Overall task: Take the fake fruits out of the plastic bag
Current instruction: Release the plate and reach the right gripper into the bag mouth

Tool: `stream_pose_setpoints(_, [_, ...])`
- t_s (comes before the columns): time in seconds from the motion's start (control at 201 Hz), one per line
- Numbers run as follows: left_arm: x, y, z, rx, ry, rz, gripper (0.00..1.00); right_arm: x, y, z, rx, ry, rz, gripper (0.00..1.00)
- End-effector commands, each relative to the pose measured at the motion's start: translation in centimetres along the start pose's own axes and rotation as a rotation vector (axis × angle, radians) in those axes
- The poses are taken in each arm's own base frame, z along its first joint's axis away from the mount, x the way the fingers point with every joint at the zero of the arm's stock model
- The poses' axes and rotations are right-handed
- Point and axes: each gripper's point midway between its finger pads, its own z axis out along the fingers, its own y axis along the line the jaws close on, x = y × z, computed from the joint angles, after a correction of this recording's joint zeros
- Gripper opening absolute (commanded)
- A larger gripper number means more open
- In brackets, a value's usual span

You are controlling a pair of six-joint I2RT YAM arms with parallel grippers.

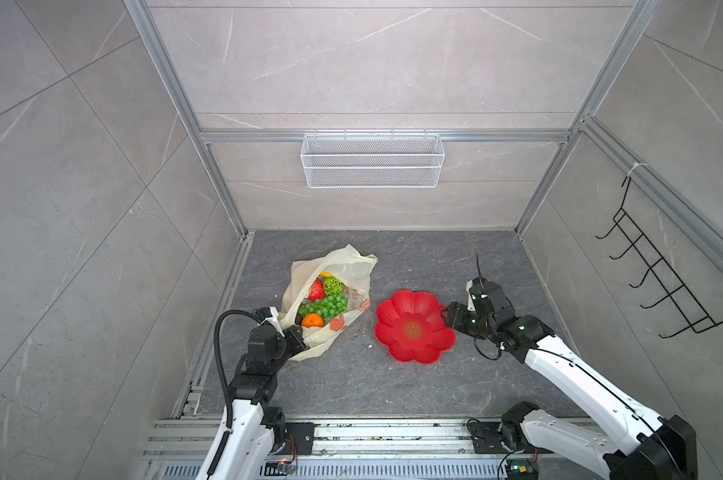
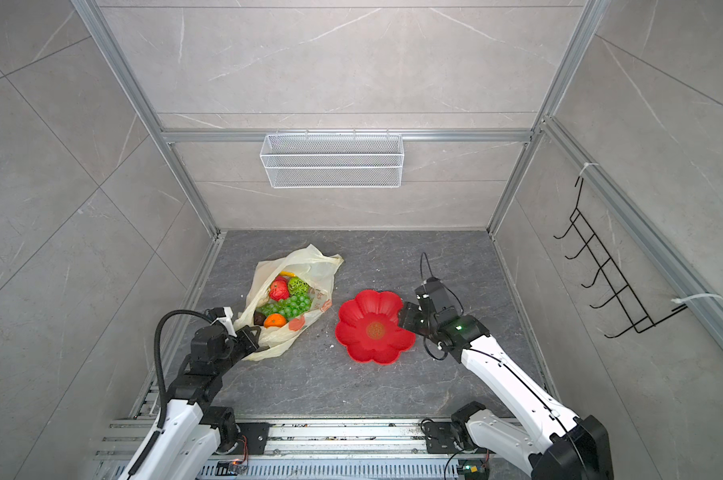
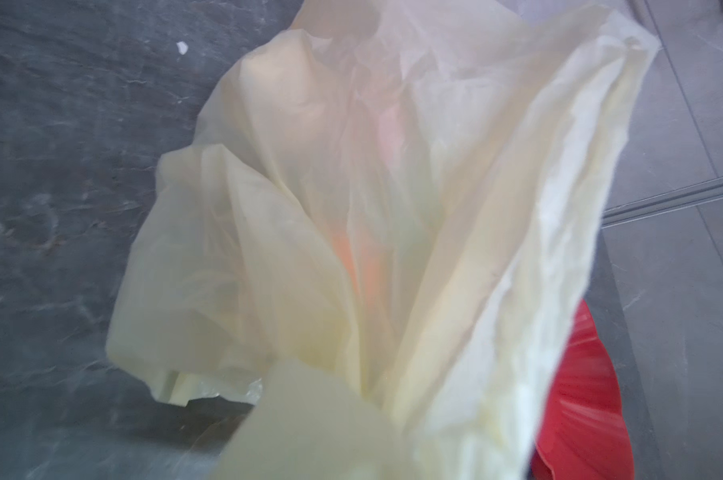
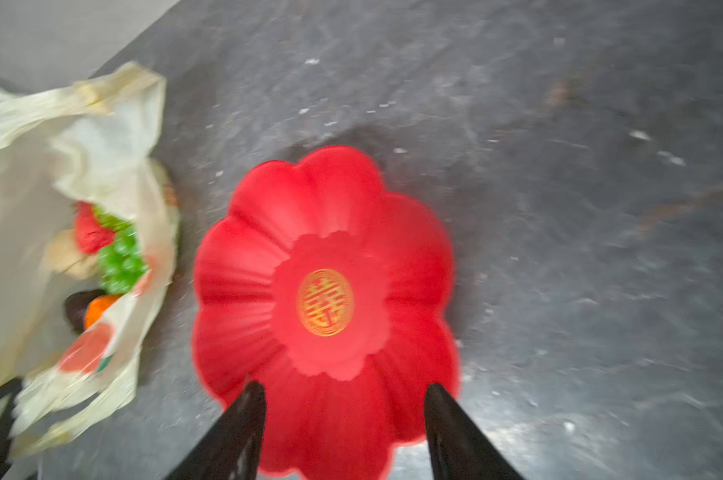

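Note:
The pale-yellow plastic bag (image 1: 351,266) lies on the dark floor at left with its mouth open upward. The fake fruits lie inside it: a green grape bunch (image 1: 325,307), an orange (image 1: 312,320), a red strawberry (image 1: 316,290), a green knobbly fruit (image 1: 333,286) and a bit of yellow banana (image 1: 325,274). My left gripper (image 1: 297,332) is shut on the bag's near edge. In the left wrist view, bag film (image 3: 393,208) covers the fingers. My right gripper (image 4: 345,388) is open and empty over the near rim of the red plate (image 1: 393,316).
The red flower-shaped plate (image 2: 351,328) holds nothing and sits right of the bag. A white wire basket (image 1: 372,160) hangs on the back wall. A black hook rack (image 1: 659,282) hangs on the right wall. Aluminium rails (image 1: 372,432) run along the front.

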Motion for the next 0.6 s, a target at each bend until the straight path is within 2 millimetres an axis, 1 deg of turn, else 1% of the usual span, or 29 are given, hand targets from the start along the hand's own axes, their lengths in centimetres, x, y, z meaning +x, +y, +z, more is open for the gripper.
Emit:
stream_pose_setpoints(0.0, [0.7, 2.0, -1.4, -0.109, 0.008, -0.047, 0.00, -0.9, 7.2, 1.3, -0.107, -0.050, -0.155, 0.63])
stream_pose_setpoints(0.035, [0.7, 2.1, -1.8, -0.115, 0.002, -0.047, 0.00, -0.2, 9.7, 2.1, -0.136, -0.031, -0.209, 0.62])
stream_pose_setpoints(0.04, [0.7, 2.1, -1.9, -0.115, 0.001, -0.047, 0.00, -0.2, 9.7, 2.1, -0.136, -0.031, -0.209, 0.62])
stream_pose_setpoints(0.045, [0.7, 2.1, -1.9, -0.116, 0.000, -0.048, 0.00, 0.0, 10.5, 2.3, -0.146, -0.030, -0.224, 0.62])
stream_pose_setpoints(0.07, [0.6, 2.3, -2.2, -0.125, -0.007, -0.049, 0.00, 0.5, 12.4, 2.9, -0.165, -0.021, -0.260, 0.62])
stream_pose_setpoints(0.119, [0.4, 2.7, -2.8, -0.157, -0.025, -0.043, 0.00, 2.0, 16.0, 3.6, -0.213, -0.005, -0.329, 0.62])
stream_pose_setpoints(0.159, [0.1, 3.1, -3.1, -0.179, -0.047, -0.038, 0.00, 3.3, 18.6, 4.6, -0.245, 0.015, -0.381, 0.62])
stream_pose_setpoints(0.219, [-0.1, 3.2, -3.1, -0.179, -0.064, -0.038, 0.00, 4.8, 21.7, 6.0, -0.278, 0.044, -0.426, 0.62])
stream_pose_setpoints(0.264, [-0.3, 3.5, -3.1, -0.198, -0.073, -0.033, 0.00, 5.9, 23.4, 7.4, -0.292, 0.076, -0.445, 0.61])
stream_pose_setpoints(0.319, [-0.5, 3.6, -2.9, -0.204, -0.079, -0.025, 0.00, 6.9, 24.6, 9.1, -0.297, 0.103, -0.459, 0.61])
stream_pose_setpoints(0.383, [-1.1, 3.4, -2.5, -0.210, -0.084, -0.002, 0.00, 7.9, 25.0, 11.3, -0.278, 0.134, -0.471, 0.60])
stream_pose_setpoints(0.448, [-1.6, 3.4, -2.0, -0.230, -0.076, 0.028, 0.00, 8.8, 24.7, 13.0, -0.245, 0.158, -0.480, 0.59])
stream_pose_setpoints(0.473, [-1.8, 3.3, -1.8, -0.235, -0.070, 0.042, 0.00, 9.4, 24.5, 13.6, -0.234, 0.169, -0.483, 0.59])
stream_pose_setpoints(0.592, [-2.1, 3.2, -0.6, -0.250, -0.040, 0.066, 0.00, 12.1, 23.9, 15.5, -0.204, 0.211, -0.509, 0.59])
